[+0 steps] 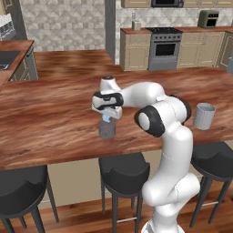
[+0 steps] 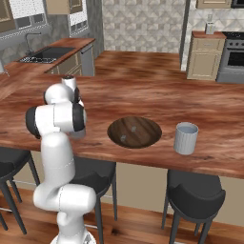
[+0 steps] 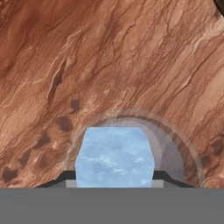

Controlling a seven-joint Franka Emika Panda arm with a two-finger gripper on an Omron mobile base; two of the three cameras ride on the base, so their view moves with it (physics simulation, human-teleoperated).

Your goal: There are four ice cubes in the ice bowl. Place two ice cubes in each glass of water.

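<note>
My gripper point(image 1: 107, 116) hangs just above the dark grey glass of water point(image 1: 107, 130), shut on a pale blue ice cube point(image 1: 106, 119). In the hand view the ice cube point(image 3: 114, 156) sits between the two dark fingertips point(image 3: 66, 176), with the glass's round rim point(image 3: 177, 146) right beneath it. The brown ice bowl point(image 2: 147, 140) lies on the counter to the right, and two small pale ice cubes point(image 2: 133, 128) rest inside. The paler glass of water point(image 2: 186, 138) stands right of the bowl, seen too as the paler glass point(image 1: 204, 116) to the right of my arm in the left base view.
The wooden island counter point(image 1: 54, 118) stretches wide to the left and back. Black stools point(image 1: 124, 170) stand along its near edge. A sink counter point(image 2: 45, 55) is at the far left and a stove point(image 1: 163, 48) at the back wall.
</note>
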